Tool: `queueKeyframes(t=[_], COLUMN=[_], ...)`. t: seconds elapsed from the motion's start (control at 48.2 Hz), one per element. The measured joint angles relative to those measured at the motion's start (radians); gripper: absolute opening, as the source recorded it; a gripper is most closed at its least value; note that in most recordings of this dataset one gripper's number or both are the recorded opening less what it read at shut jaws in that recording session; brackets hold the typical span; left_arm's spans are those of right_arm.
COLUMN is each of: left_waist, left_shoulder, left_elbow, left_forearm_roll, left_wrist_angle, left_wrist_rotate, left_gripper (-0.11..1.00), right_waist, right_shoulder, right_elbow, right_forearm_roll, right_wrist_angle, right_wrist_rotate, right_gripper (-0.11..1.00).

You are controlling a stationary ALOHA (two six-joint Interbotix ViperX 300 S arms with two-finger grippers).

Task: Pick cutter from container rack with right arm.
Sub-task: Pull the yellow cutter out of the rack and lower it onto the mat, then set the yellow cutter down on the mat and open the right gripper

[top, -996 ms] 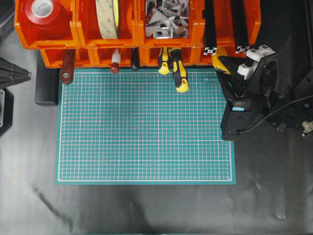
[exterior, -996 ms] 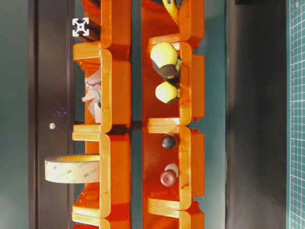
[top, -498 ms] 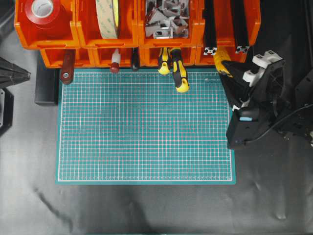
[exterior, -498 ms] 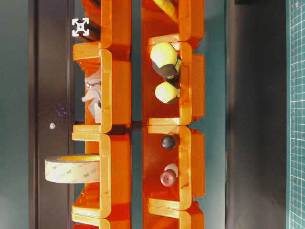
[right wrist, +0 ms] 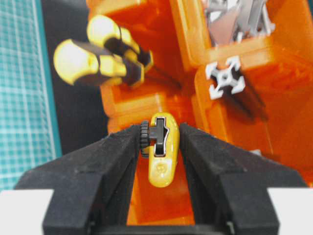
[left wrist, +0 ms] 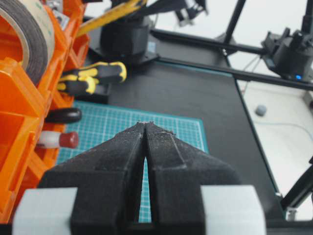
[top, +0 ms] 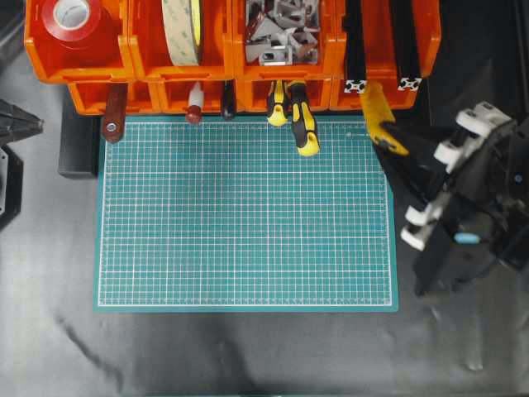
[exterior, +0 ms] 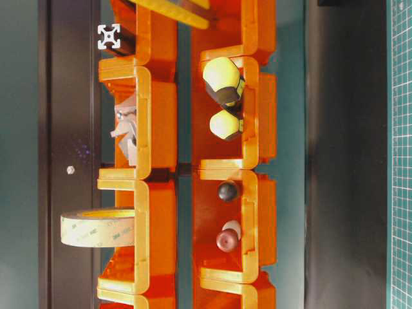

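Since a second ago the right arm (top: pixel 463 223) has drawn back from the container rack (top: pixel 231 50), and the cutter (top: pixel 382 117) now shows far more of its yellow length, sliding out of the lower bin beside the black extrusions (top: pixel 355 41). From the wrist view the right end effector (right wrist: pixel 159 142) is clenched on the cutter, one finger pressed to each flank just behind the dark slider, with the rack's orange wall straight ahead of the tips and the yellow-and-black screwdrivers (right wrist: pixel 98 56) ahead and off to the left of them. The step in hand looks like the extraction itself: the grasp is made and the tool is partly withdrawn, its far end apparently not yet clear of the bin. Next the move likely calls for pulling further back along the cutter's own axis until it is free of the rim. The left end effector (left wrist: pixel 146 128) is idle, fingers pressed together, holding nothing.
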Motion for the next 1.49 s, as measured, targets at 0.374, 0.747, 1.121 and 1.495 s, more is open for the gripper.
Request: queueKeyframes(t=[0.374, 0.747, 1.121, 1.495], left_waist=[0.0, -0.002, -0.009, -0.011], left_shoulder=[-0.028, -0.034, -0.032, -0.032], left_elbow=[0.0, -0.003, -0.003, -0.003], left_forearm_roll=[0.002, 0.002, 0.002, 0.002], left_wrist_angle=[0.02, 0.012, 0.012, 0.009], left_wrist_rotate=[-0.005, -0.048, -0.057, -0.058], left_gripper=[0.0, 0.0, 0.0, 0.0], right_waist=[0.141, 0.101, -0.072, -0.156], right_shoulder=[0.173, 0.38, 0.499, 0.512], right_elbow=[-0.221, -0.275, -0.221, -0.152], right_forearm_roll=[0.003, 0.002, -0.015, 0.002], right_wrist_angle=[0.031, -0.261, -0.572, -0.698], right_wrist_rotate=[-0.114, -0.115, -0.118, -0.083], right_gripper=[0.28, 0.28, 0.28, 0.28])
